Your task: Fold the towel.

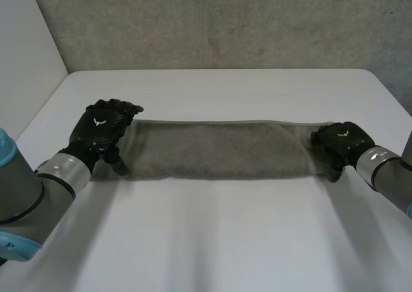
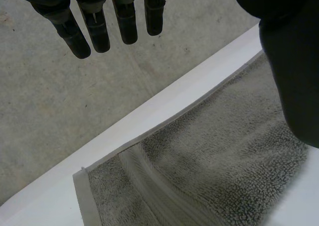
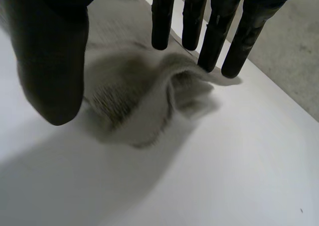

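Head view: left hand (image 1: 103, 128) and right hand (image 1: 341, 139), fingers straight, empty, sit at opposite towel (image 1: 219, 149) ends, likely to fold it endwise.

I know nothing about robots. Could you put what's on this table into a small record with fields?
towel: grey, lying as a long strip across the table
table: white
left hand: at the towel's left end, fingers straight, open
right hand: at the towel's right end, fingers straight over rumpled cloth, open
fold: the two ends not yet brought together
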